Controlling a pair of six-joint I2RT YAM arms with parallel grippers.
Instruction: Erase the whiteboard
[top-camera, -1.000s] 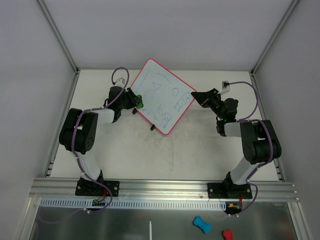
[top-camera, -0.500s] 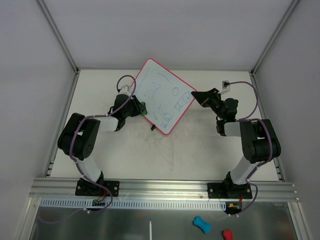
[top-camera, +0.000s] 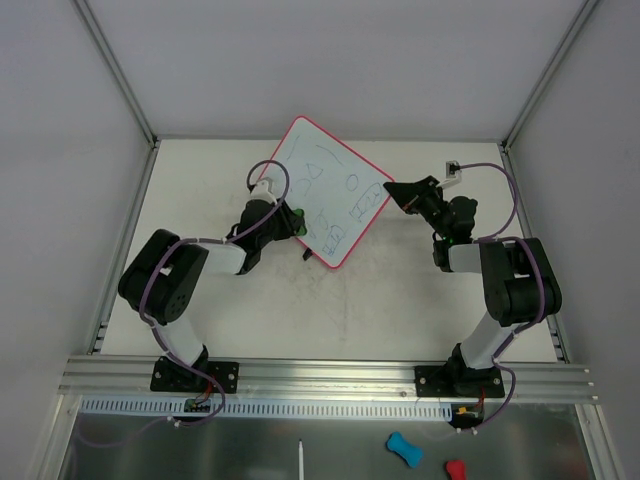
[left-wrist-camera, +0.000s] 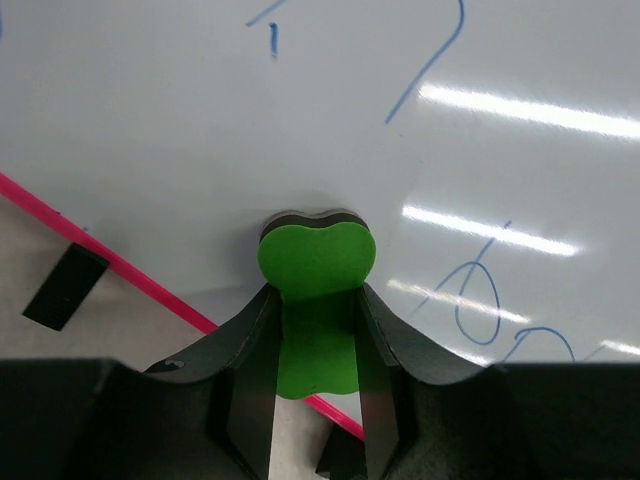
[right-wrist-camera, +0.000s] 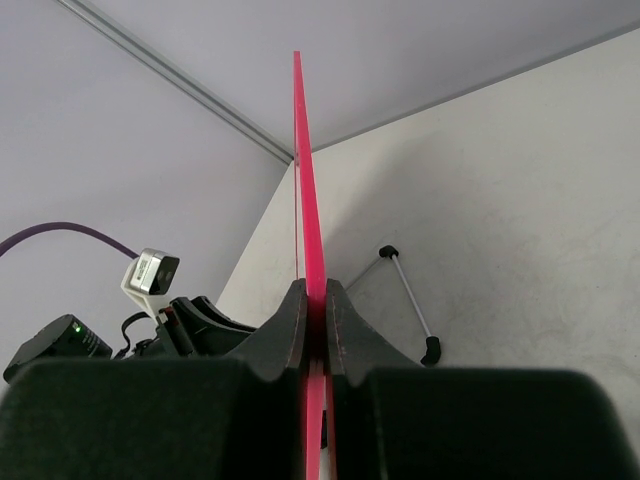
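Note:
The whiteboard (top-camera: 325, 190), white with a pink-red frame and blue scribbles, stands tilted on the table, one corner up. My right gripper (top-camera: 398, 192) is shut on its right corner; in the right wrist view the frame edge (right-wrist-camera: 305, 200) runs between my shut fingers. My left gripper (top-camera: 290, 222) is shut on a green eraser (top-camera: 297, 216), pressed against the board's lower left face. In the left wrist view the eraser (left-wrist-camera: 316, 260) touches the white surface (left-wrist-camera: 200, 120) just above the pink frame, with blue marks (left-wrist-camera: 478, 298) to its right.
A small black foot (left-wrist-camera: 64, 287) of the board sits on the table at the left. A thin wire stand leg (right-wrist-camera: 410, 298) lies behind the board. A blue eraser (top-camera: 403, 449) and a red one (top-camera: 455, 469) lie below the rail.
My left gripper has slid the green eraser down and to the right along the board's lower left part. Scribbles near that edge are gone. The right gripper has not moved.

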